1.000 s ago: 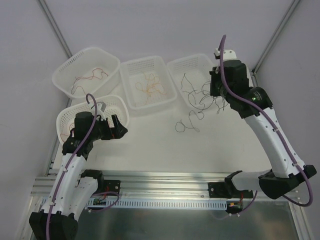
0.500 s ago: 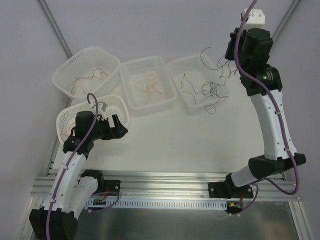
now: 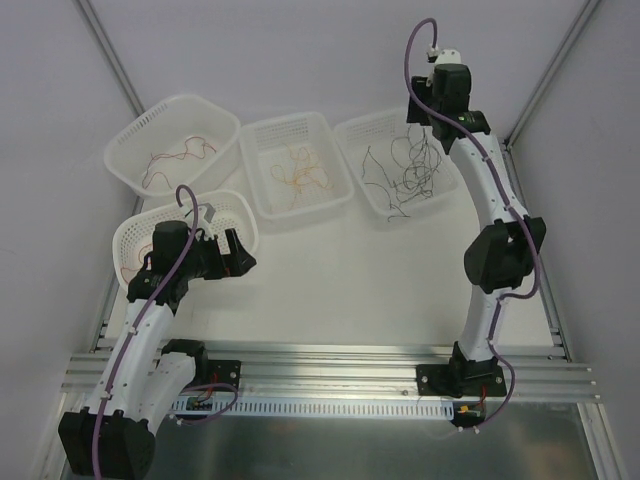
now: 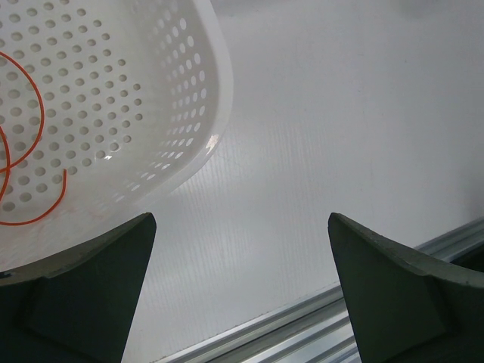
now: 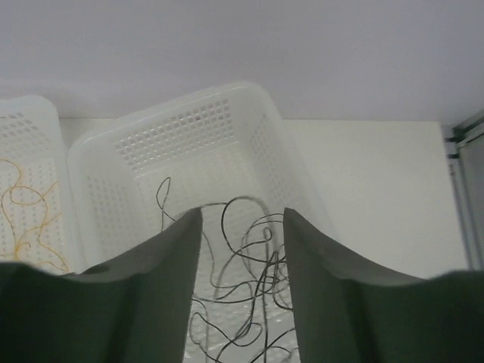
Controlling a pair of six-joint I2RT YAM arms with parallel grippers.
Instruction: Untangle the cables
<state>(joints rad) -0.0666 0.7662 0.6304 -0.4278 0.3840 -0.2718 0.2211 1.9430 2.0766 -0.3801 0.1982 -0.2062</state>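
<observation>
The black cables [image 3: 402,172] lie in a loose heap in the right-hand basket [image 3: 375,118], with a few strands reaching up toward my right gripper [image 3: 428,112]. That gripper hangs over the basket's far side. In the right wrist view its jaws stand apart, my right gripper [image 5: 242,215] is open, and the black cables [image 5: 253,249] show loose between and below the fingers. Red cables [image 3: 176,157] lie in the far-left basket [image 3: 185,100] and orange cables [image 3: 300,176] in the middle basket [image 3: 285,123]. My left gripper [image 3: 236,255] is open and holds nothing, beside the near-left basket [image 3: 225,197].
In the left wrist view my left gripper [image 4: 238,223] hovers over white table, with the near-left basket's wall [image 4: 189,113] on the left and an orange cable [image 4: 30,215] inside it. The aluminium rail [image 4: 318,325] runs along the near edge. Frame posts stand at the back corners.
My right arm lifted the black tangle off the table, swung it up over the right-hand basket and opened its jaws. The strands now rest in that basket. The left arm has not moved.
</observation>
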